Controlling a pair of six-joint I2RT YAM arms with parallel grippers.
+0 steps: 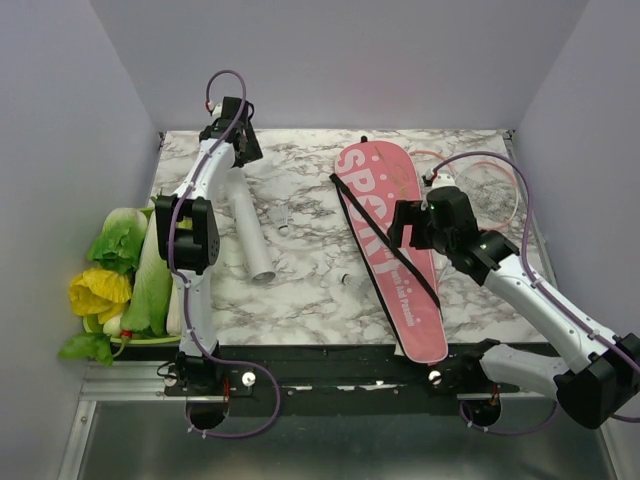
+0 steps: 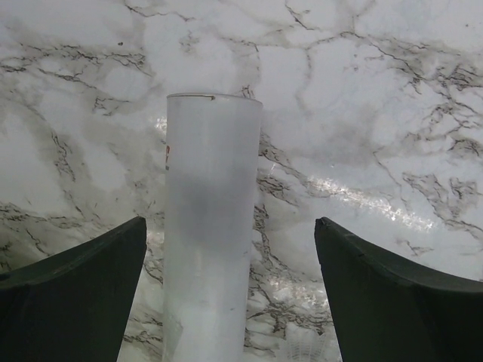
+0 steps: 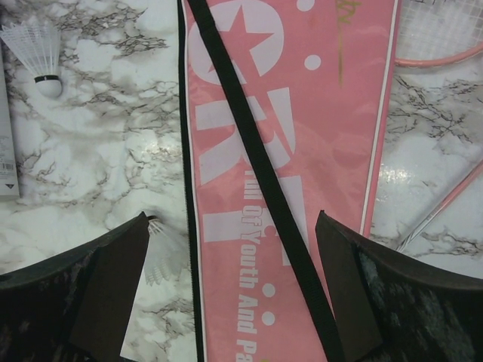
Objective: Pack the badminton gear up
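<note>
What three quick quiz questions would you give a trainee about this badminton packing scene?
1. True or false: the left gripper is shut on the white tube.
2. What lies directly below the open right gripper? A. the pink cover B. the vegetables C. a metal rail
3. Fill in: the right wrist view shows ___ shuttlecocks on the marble.

Key: 1 false, its jaws stand open either side of the tube; 2 A; 3 two.
</note>
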